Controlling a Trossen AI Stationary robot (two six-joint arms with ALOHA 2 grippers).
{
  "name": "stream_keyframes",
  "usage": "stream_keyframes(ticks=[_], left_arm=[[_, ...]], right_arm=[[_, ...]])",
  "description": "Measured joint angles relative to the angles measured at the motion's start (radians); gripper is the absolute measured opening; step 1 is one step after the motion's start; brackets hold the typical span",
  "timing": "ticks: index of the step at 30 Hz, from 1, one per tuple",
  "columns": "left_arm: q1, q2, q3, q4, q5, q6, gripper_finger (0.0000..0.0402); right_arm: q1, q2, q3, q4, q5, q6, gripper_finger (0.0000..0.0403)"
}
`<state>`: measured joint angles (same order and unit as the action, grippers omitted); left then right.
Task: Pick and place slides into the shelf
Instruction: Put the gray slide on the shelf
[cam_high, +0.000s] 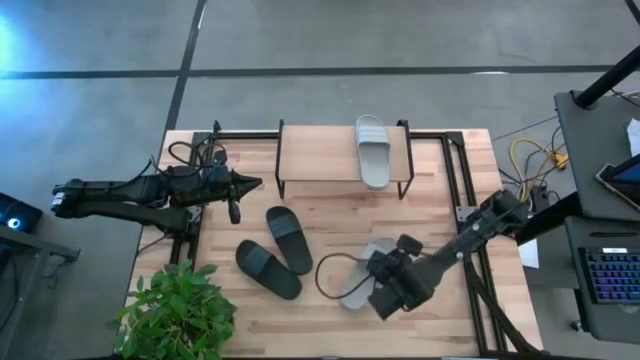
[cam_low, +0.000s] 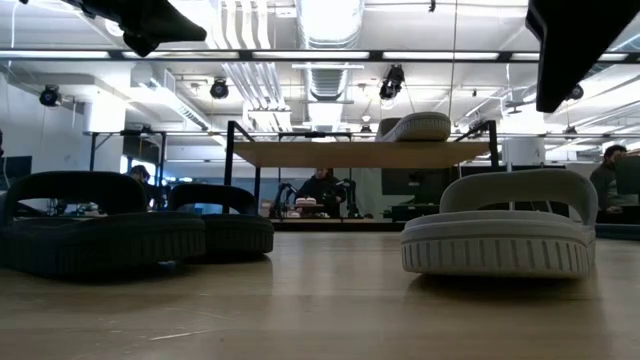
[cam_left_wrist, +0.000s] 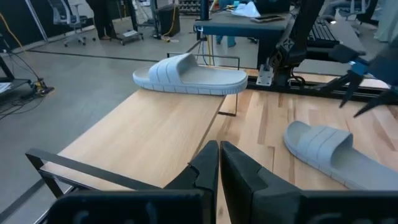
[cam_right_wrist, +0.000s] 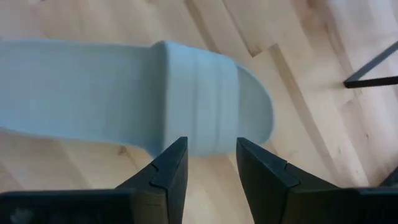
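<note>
A grey slide (cam_low: 500, 232) lies near the desk's (cam_high: 330, 215) front edge, right of centre, under the right claw (cam_right_wrist: 211, 163), whose fingers stand slightly apart, holding nothing. The second grey slide (cam_high: 372, 150) sits on the shelf (cam_high: 320, 155) at the back edge. Two black slides (cam_high: 280, 252) lie left of centre. The left claw (cam_left_wrist: 219, 163), fingers together and empty, hovers near the left edge.

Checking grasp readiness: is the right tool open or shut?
Open. The right tool shows a clear gap between its fingers, hovering over the grey slide on the table.
</note>
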<state>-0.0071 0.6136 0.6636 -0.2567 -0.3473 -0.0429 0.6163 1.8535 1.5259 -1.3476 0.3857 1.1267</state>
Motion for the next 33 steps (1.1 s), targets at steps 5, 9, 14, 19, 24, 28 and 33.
stream_keyframes(ticks=[5, 9, 14, 19, 24, 28, 33], left_arm=[[0.0, 0.022, -0.002, 0.001, 0.0, 0.0, 0.0002], [0.0, 0.044, -0.009, -0.001, 0.0, -0.001, 0.0002], [0.0, 0.07, -0.012, 0.0, 0.0, -0.001, 0.0002], [0.0, 0.086, -0.013, 0.001, 0.0, 0.001, 0.0002], [0.0, 0.086, -0.011, 0.0, 0.0, 0.002, 0.0002], [0.0, 0.078, -0.015, -0.004, 0.0, 0.002, 0.0002], [0.0, 0.08, -0.013, -0.024, -0.001, 0.002, 0.0002]], right_arm=[[0.032, 0.072, 0.035, 0.003, 0.011, 0.022, 0.0136], [0.038, 0.128, 0.056, 0.004, 0.012, 0.055, 0.0137], [0.032, 0.185, 0.068, 0.006, 0.042, 0.052, 0.0137], [0.008, 0.233, 0.067, -0.02, 0.078, 0.066, 0.0137], [-0.022, 0.258, 0.065, -0.029, 0.138, 0.077, 0.0137], [-0.044, 0.279, 0.053, -0.035, 0.142, 0.069, 0.0134], [-0.065, 0.298, 0.03, -0.037, 0.147, 0.044, 0.0106]])
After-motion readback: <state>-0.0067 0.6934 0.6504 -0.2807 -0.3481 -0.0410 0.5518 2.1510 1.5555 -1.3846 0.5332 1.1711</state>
